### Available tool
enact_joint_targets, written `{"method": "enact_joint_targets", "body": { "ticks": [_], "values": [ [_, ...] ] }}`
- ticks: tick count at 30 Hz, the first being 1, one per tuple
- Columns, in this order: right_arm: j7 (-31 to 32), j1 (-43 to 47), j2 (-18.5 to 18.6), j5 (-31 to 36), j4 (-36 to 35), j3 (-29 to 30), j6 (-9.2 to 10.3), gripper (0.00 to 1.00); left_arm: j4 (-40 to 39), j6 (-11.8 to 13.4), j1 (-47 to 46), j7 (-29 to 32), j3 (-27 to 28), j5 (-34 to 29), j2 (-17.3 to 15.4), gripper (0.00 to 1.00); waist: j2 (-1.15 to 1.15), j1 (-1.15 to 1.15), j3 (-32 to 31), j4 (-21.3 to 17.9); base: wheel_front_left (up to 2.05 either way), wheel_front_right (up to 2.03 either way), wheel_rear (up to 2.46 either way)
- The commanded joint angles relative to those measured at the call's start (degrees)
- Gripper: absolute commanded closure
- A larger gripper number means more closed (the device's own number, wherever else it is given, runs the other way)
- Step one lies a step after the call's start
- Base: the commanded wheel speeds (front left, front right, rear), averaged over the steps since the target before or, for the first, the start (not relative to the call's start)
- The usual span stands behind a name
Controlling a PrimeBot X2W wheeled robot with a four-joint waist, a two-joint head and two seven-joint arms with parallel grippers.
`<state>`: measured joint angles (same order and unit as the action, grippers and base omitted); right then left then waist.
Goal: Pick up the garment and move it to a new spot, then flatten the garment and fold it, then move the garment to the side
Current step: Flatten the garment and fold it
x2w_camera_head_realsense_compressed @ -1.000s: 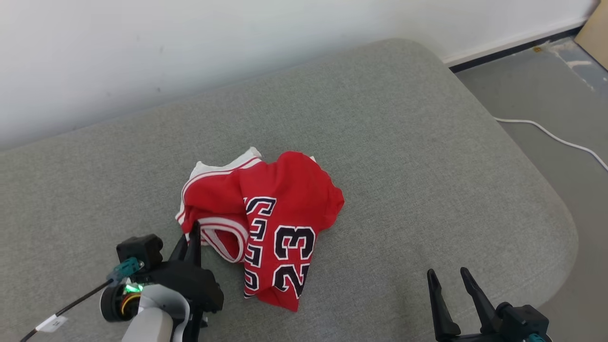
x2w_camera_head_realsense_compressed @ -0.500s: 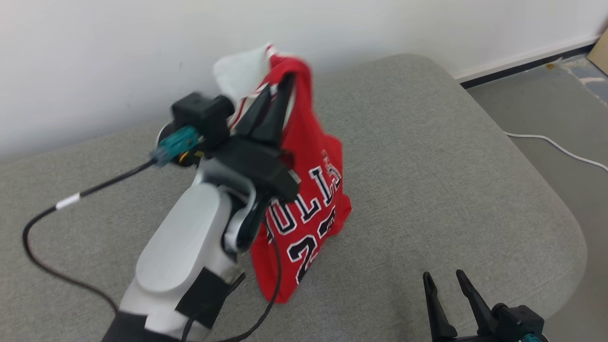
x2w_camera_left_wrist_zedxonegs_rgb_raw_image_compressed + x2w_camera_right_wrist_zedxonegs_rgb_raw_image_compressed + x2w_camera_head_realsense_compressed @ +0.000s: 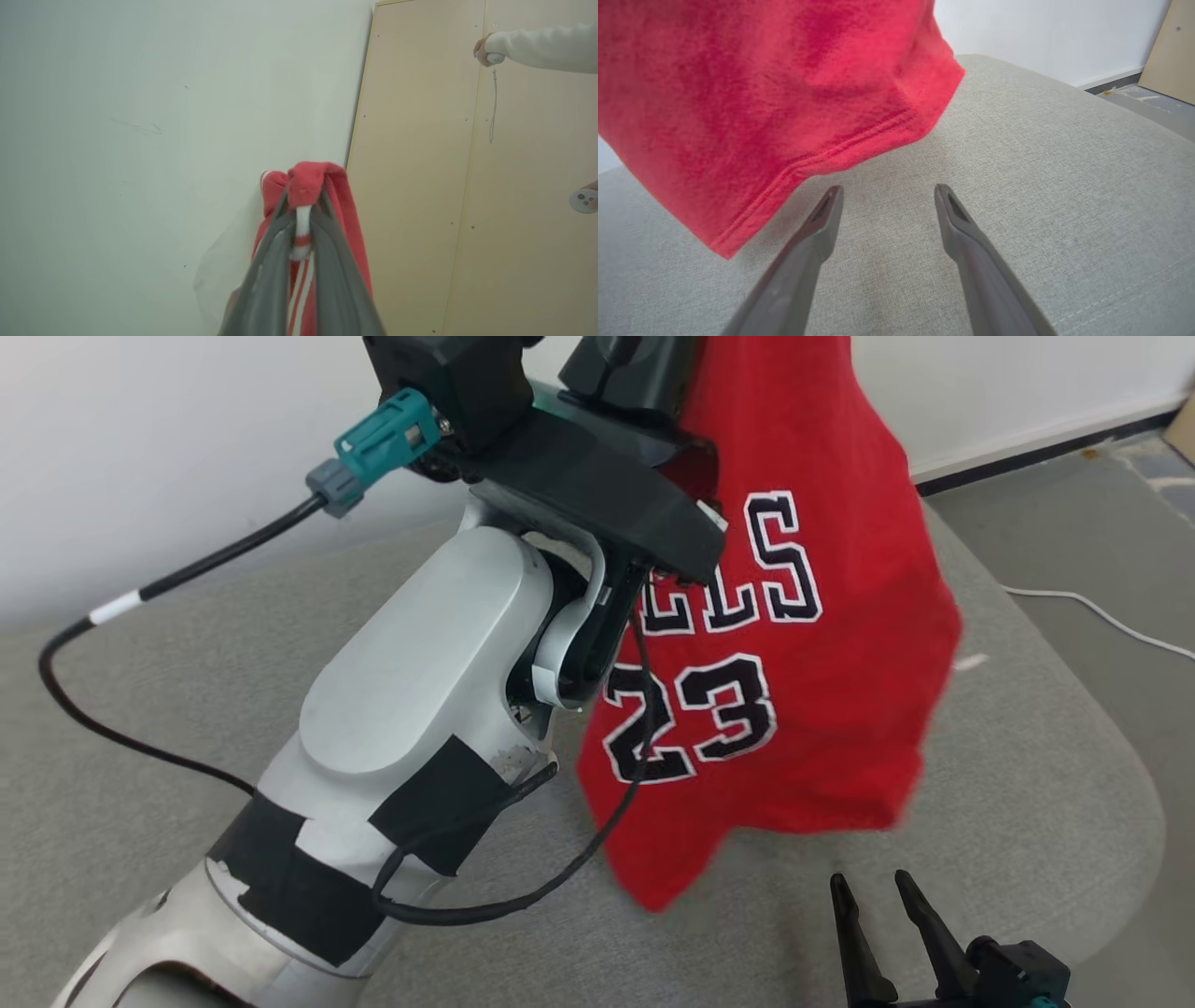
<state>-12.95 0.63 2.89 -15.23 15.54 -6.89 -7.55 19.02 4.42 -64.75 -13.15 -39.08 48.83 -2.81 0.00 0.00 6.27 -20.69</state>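
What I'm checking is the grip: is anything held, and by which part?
The left gripper pinches the jersey by its white-trimmed edge; the right gripper holds nothing.

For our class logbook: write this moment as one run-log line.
phase: pick-up | left gripper: shut on jersey, hanging over cushion | right gripper: open, empty

The red knit jersey [image 3: 822,616] bears black letters and a black 23, all outlined in white; its trim is white with red stripes. The woven upholstered cushion [image 3: 1027,784] is plain grey. The pale glossy forearm [image 3: 420,663] carries black tape bands, and its plug [image 3: 378,434] is teal.
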Motion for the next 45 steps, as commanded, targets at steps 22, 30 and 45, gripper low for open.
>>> {"method": "enact_joint_targets", "body": {
  "ticks": [22,30,45],
  "values": [
    [1.2,-0.9,0.0,1.5,-2.1,1.4,0.12,0.00,4.4,5.4,42.2,-2.1,9.1,4.0,-9.5,1.00,0.00,0.00,1.3,16.8,0.00,0.00,0.00],
    [2.0,-0.1,0.0,1.7,-2.8,1.3,0.12,0.00,2.2,6.6,50.4,-1.0,8.7,1.2,-11.4,1.00,0.00,0.00,0.1,16.9,0.00,0.00,0.00],
    [3.3,1.3,0.0,2.7,-4.6,3.6,0.12,0.00,-0.4,7.9,58.5,-0.6,8.6,0.3,-14.9,0.00,0.00,0.00,-2.8,15.7,0.00,0.00,0.00]
  ]
}}
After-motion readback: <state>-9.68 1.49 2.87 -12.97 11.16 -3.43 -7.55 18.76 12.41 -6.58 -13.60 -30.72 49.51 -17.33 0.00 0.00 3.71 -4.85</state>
